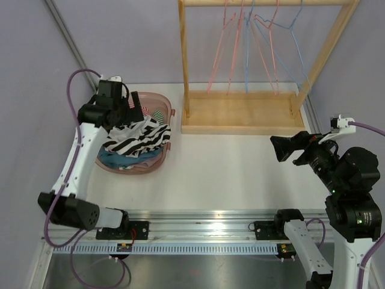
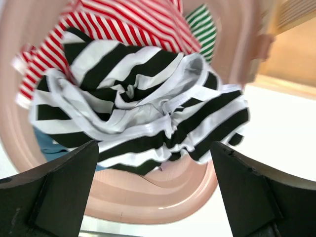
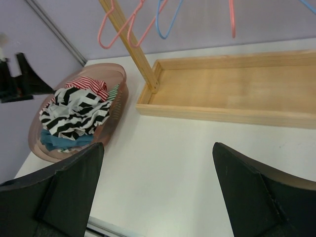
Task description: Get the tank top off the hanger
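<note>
At the near edge my two bases sit bolted to a metal rail (image 1: 204, 223) along the white table (image 1: 234, 174); from there my right arm reaches up the right side, and my right gripper (image 3: 158, 148) hangs above bare tabletop with its jaws spread wide and released, nothing between them; it is well apart from both the basket and the rack; on the other side my left arm bends up along the table's left edge, and my left gripper (image 2: 154, 148) hovers just over the pink basket (image 2: 148, 197), jaws also fully parted and gripping nothing, one dark finger on each side of my wrist view with the cloth below them; the tank top (image 2: 163, 123), black-and-white striped with white trim, lies crumpled on top of the heap in that basket, spilling toward the rim on the side nearer the rack; under and beside it I see a red-and-white striped garment (image 2: 123, 24) toward the far wall of the basket, a green striped piece (image 2: 202, 24) next to that, and a blue garment (image 1: 120, 158) at the near side; farther back stands the wooden rack (image 1: 240, 114), its tray-like base just beside the basket; pink and blue wire hangers (image 1: 246, 54) dangle from its top bar, well apart from the tank top.
</note>
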You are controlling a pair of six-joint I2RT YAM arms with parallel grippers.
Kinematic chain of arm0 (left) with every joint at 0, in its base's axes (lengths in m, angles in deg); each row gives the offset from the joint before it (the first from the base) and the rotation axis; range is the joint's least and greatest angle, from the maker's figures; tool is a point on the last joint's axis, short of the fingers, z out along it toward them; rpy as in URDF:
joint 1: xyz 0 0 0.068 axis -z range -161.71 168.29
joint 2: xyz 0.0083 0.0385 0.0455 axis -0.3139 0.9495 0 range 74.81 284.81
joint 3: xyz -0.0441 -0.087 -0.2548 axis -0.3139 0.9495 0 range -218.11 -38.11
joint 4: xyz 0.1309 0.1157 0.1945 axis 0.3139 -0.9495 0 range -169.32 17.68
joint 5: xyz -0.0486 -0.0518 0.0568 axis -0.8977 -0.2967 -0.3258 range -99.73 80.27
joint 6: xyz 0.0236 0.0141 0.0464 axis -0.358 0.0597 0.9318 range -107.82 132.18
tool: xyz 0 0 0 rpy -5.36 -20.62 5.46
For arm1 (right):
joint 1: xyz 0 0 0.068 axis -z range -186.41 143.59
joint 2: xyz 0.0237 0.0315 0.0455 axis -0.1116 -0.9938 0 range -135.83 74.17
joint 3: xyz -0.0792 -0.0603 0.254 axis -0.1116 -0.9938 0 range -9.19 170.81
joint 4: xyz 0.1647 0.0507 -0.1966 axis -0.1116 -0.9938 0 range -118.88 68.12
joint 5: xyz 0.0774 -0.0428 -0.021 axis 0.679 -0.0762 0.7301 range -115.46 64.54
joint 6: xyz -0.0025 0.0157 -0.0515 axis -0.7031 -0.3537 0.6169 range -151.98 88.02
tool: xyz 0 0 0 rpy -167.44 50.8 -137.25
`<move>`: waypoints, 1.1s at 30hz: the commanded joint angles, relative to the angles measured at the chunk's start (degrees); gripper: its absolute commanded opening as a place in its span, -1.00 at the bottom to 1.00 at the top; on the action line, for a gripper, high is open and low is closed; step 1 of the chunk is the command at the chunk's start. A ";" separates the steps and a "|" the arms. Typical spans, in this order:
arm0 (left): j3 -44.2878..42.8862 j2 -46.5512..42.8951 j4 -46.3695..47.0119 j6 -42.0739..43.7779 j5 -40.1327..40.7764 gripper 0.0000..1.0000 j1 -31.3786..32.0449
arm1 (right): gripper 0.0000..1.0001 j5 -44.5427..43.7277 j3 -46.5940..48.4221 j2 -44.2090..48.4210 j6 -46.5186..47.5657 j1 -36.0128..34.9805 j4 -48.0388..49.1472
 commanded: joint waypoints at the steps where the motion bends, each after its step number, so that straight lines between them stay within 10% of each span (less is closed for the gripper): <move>1: -1.45 -9.07 2.04 0.80 -0.78 0.98 -0.16 | 0.99 -3.85 1.82 0.53 3.53 0.26 -5.10; 15: 11.21 -40.72 -5.15 4.42 15.74 0.98 5.82 | 0.99 -21.34 -1.52 5.89 7.41 -6.95 -11.97; 33: 19.65 -59.80 -6.74 5.56 8.01 0.98 5.82 | 0.99 -21.16 -6.79 5.10 5.29 -6.95 -10.82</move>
